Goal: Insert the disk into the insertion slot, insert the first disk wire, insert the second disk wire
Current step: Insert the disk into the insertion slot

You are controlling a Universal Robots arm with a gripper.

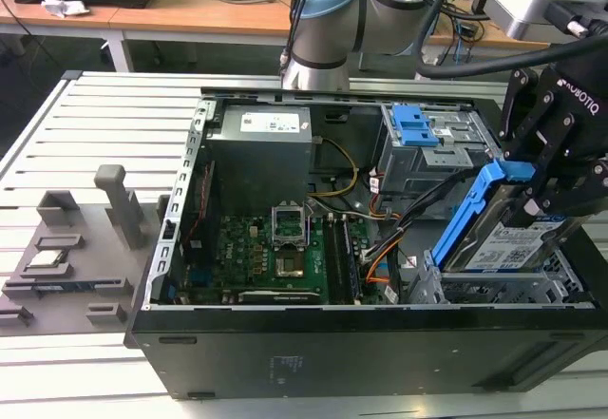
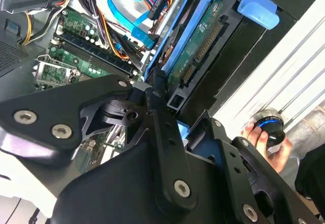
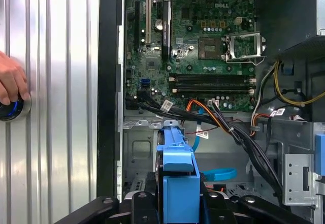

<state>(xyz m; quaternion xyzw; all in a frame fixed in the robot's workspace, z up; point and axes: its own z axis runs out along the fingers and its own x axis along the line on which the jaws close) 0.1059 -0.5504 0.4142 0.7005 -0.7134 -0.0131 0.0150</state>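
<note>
The disk [image 1: 502,238] tilts steeply at the exterior view's right. Its lower edge is down at the insertion slot [image 1: 494,291] and its upper end is raised above the computer case [image 1: 380,343]. A black cable bundle [image 1: 418,208] crowds the slot's left side, with open room above. The gripper [image 1: 525,196] reaches down from the right, wrist canted, jaws clenched on the disk's blue carrier. A person's hand [image 3: 9,79] rests on a knob [image 3: 10,108] outside the case.

Gripper [image 1: 530,202] tilted, tight on the disk [image 1: 499,246]
</note>
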